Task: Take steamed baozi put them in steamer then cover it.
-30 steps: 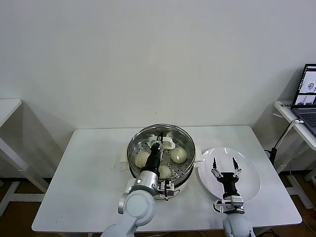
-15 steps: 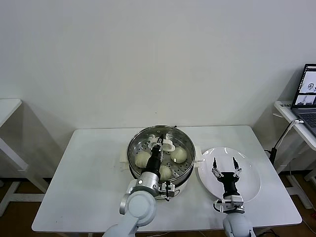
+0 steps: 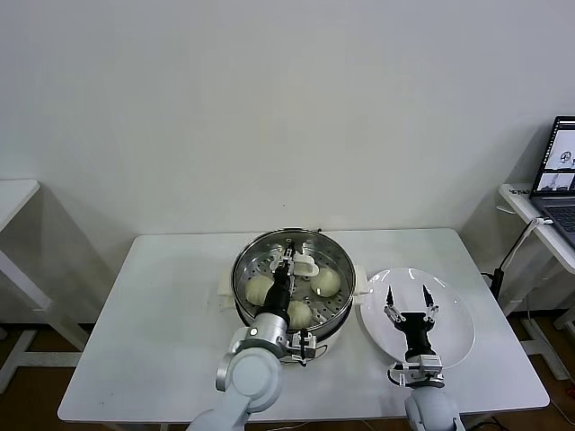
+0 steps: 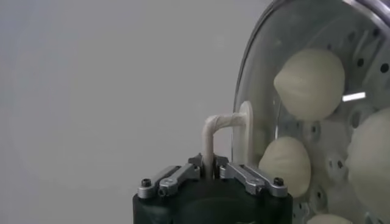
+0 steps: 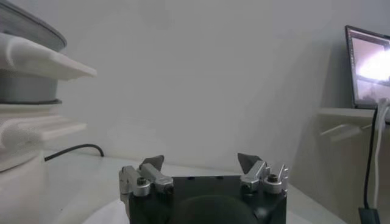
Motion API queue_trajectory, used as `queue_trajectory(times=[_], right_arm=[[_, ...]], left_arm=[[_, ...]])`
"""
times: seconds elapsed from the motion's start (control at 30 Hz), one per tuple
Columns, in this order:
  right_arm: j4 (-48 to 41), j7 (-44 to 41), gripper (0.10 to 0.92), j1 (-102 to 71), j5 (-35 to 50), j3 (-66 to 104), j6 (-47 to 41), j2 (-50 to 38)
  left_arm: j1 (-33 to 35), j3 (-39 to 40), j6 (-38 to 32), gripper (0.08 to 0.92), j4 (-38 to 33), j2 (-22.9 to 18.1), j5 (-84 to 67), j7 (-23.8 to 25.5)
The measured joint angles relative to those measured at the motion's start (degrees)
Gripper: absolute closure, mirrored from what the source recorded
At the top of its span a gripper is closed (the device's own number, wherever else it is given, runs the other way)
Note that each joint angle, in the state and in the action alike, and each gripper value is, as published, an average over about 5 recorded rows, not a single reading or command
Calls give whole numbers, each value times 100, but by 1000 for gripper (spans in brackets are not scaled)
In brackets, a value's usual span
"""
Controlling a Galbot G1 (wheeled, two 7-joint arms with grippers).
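we see the left tool (image 3: 289, 260) above the steamer (image 3: 247, 259) on the white table (image 3: 162, 323), its fingers at the cover (image 4: 256, 79) handle (image 4: 226, 126); we cannot tell whether it grips or has let go. four baozi (image 3: 325, 282) lie inside under the glass. the right tool (image 3: 411, 300) hovers wide open over the white plate (image 3: 454, 332).

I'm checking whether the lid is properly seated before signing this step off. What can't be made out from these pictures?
- Head view: the fourth baozi; the left gripper and the cover handle hide part of the steamer.
- Left wrist view: the cover's far rim is cut off by the edge, so full seating is unclear.
- Left wrist view: fingertip contact with the handle is hidden by the gripper body.
- Right wrist view: the plate is mostly hidden under the right gripper.
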Motion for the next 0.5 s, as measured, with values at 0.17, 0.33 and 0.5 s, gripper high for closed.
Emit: queue_trajectory(times=[0.17, 0.33, 0.5], right_arm=[[-1, -1, 203, 6, -3, -6, 0, 0], [1, 6, 203, 32, -19, -22, -1, 0], [35, 21, 203, 64, -36, -39, -18, 2]], left_arm=[[75, -7, 5, 465, -148, 65, -25, -12], [179, 21, 23, 318, -381, 192, -130, -1], [309, 31, 28, 203, -660, 375, -286, 45]])
